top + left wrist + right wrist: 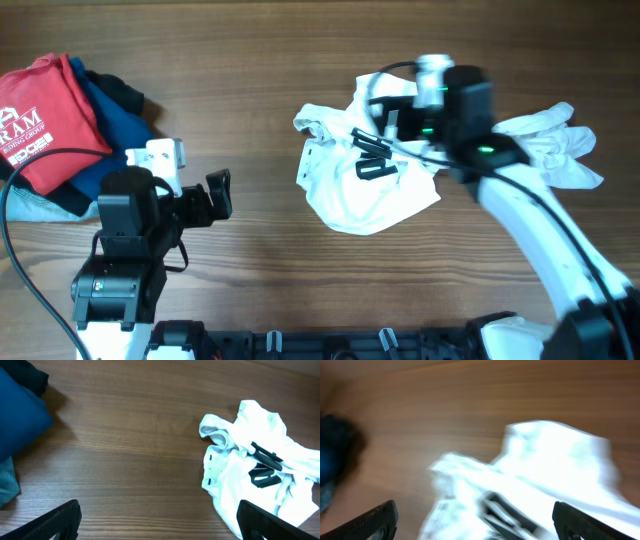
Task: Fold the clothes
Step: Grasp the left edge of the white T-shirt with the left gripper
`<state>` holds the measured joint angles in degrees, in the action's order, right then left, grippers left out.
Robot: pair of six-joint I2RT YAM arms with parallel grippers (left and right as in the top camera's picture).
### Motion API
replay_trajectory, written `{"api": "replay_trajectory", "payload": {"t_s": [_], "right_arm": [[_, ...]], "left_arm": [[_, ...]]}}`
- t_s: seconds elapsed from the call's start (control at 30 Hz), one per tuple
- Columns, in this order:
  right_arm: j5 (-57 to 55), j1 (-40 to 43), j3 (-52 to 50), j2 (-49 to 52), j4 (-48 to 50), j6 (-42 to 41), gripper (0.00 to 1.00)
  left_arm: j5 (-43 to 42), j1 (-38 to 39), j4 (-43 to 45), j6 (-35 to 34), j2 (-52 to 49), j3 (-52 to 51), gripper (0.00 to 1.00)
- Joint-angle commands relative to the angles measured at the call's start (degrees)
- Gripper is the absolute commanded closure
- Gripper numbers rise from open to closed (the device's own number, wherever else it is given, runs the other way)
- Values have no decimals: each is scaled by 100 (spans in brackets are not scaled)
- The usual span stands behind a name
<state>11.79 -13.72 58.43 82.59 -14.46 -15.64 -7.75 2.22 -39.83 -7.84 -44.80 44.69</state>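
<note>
The white T-shirt (365,185) lies crumpled on the wooden table right of centre, with a black print showing among the folds. It also shows in the left wrist view (260,470) and, blurred, in the right wrist view (540,475). My right gripper (475,522) is open and hovers over the shirt's upper part; in the overhead view its fingers show, blurred, left of its body (415,110). My left gripper (218,195) is open and empty over bare wood, well left of the shirt; its fingers frame the bottom of the left wrist view (160,522).
A pile of clothes sits at the far left: a red shirt with white lettering (40,120) on top of blue (110,125) and black garments. A sleeve of the white shirt spreads to the far right (565,150).
</note>
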Motion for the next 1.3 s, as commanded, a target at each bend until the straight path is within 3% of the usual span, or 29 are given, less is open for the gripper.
{"api": "replay_trajectory", "payload": {"t_s": [0.0,0.1,0.17,0.33,0.4,0.5,0.7,0.8,0.9,1.0,1.13,1.17,1.27], "right_arm": [[-540,691,61,-774,-789,-87,1],[-542,1263,61,-1121,-1799,-61,0],[-542,1425,61,-1117,-2087,59,1],[-859,1526,59,-1082,-2542,61,1],[-859,1526,59,-1082,-2601,59,0],[-859,1526,59,-1082,-2673,59,0],[-859,1526,59,-1082,-2763,61,0],[-859,1526,59,-1082,-2865,61,1],[-859,1526,59,-1082,-2894,63,0],[-859,1526,59,-1082,-2916,66,1],[-859,1526,59,-1082,-2981,63,1],[-859,1526,59,-1082,-3003,66,1],[-859,1526,59,-1082,-3067,66,1]], "left_arm": [[-765,24,15,-254,-50,103,0],[-1775,68,-33,-811,-494,90,0],[-2011,232,-33,-1093,-892,85,0],[-2011,1196,103,-2153,-2516,85,1],[-2009,1646,393,-2586,-3134,85,6],[-2015,2422,1080,-3823,-4210,87,9],[-2076,3552,2492,-5390,-5174,87,12],[-1305,3993,2883,-6129,-5324,87,16],[-1143,4175,3244,-6212,-5337,87,35],[-981,4203,3189,-6207,-5337,87,63],[-584,4203,3147,-6207,-5337,87,84],[-551,4203,3145,-6207,-5337,87,96],[-503,4135,2887,-6161,-5335,87,96]]}}
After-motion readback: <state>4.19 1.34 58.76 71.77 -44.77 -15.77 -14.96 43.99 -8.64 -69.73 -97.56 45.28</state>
